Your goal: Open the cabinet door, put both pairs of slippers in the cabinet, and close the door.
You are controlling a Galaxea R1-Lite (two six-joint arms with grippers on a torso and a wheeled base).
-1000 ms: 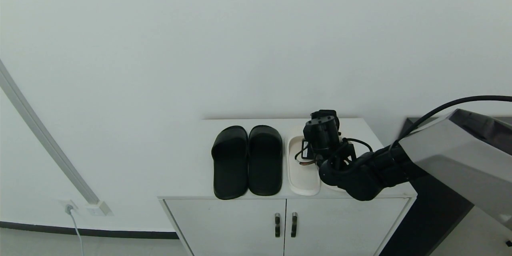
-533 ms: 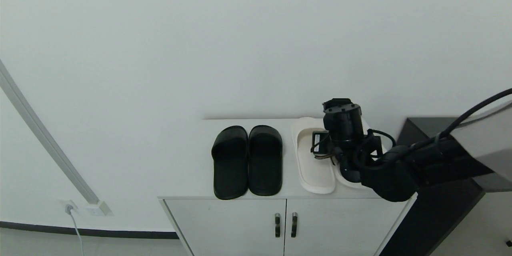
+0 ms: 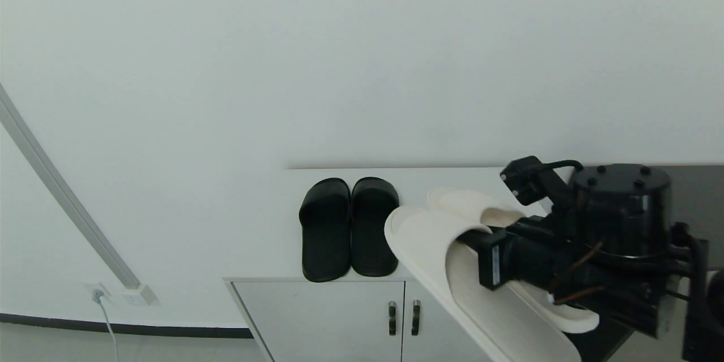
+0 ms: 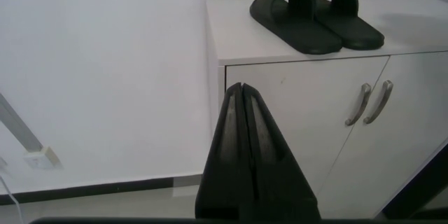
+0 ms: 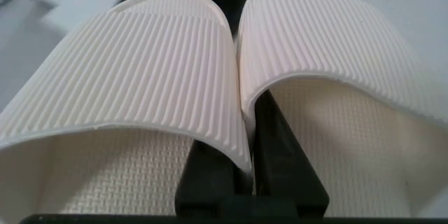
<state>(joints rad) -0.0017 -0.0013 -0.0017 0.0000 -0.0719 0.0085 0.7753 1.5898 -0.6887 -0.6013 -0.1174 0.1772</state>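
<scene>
White ribbed slippers hang in the air in your right gripper, off the cabinet top and in front of its right front corner, toes tilted up and toward the black pair. In the right wrist view the two white slippers lie side by side with their straps touching, and the gripper's fingers are clamped narrow on the inner edges of both straps where they meet, so you carry the pair as one.

The black slippers rest flat on the cabinet top, side by side and touching, heels at the front edge and toes toward the wall, a little left of the middle. You see them in the left wrist view too, above the left door.

Both cabinet doors are shut, with the two dark handles upright and close together at the centre seam.

Your left gripper sits low in front of the cabinet's left front corner, its fingers pressed flat together with nothing between them
</scene>
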